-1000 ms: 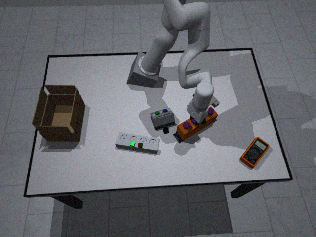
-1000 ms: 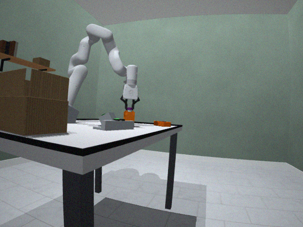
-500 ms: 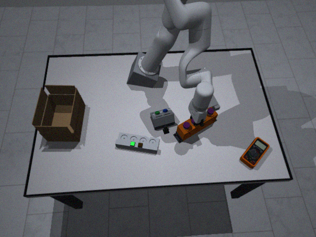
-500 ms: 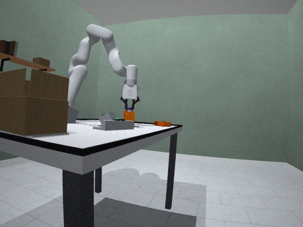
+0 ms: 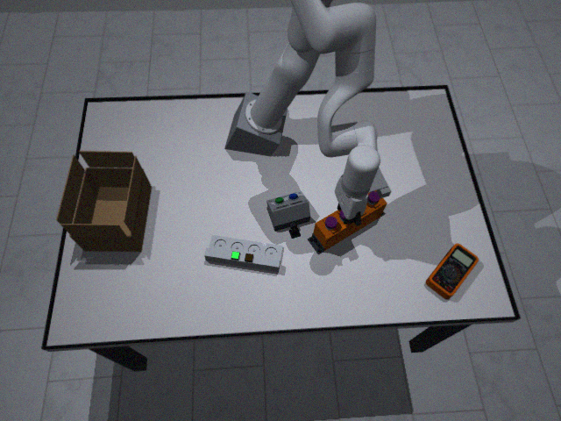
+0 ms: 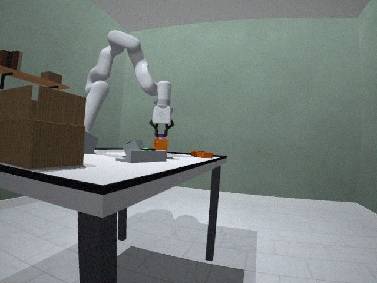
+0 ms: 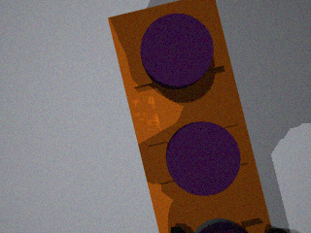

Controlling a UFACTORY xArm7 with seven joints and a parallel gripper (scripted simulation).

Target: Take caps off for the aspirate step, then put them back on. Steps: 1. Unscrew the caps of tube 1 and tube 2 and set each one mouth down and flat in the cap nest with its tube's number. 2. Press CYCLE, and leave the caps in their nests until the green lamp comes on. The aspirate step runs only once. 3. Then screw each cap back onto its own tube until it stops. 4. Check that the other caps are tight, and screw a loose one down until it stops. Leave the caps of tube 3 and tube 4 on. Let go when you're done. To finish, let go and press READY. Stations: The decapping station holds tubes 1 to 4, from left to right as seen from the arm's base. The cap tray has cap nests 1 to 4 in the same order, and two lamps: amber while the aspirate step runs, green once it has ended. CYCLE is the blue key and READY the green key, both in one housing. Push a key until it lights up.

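Note:
The orange decapping station (image 5: 349, 223) stands right of centre, and all the purple caps in view sit on their tubes. My gripper (image 5: 349, 219) points straight down over one of the two middle caps, with a finger on each side. In the wrist view that cap (image 7: 221, 226) shows only at the bottom edge, and two more caps (image 7: 177, 49) (image 7: 203, 158) lie beyond it. The fingers are closed on the cap, so the gripper is holding it. The grey cap tray (image 5: 244, 253) has empty nests, and its green lamp (image 5: 235, 254) is lit. The key housing (image 5: 287, 210) carries the green key (image 5: 279, 199) and the blue key (image 5: 293, 196).
An open cardboard box (image 5: 103, 201) stands at the table's left. An orange multimeter (image 5: 451, 270) lies near the front right corner. A small black part (image 5: 295, 231) sits in front of the key housing. The arm's base (image 5: 256, 129) is at the back.

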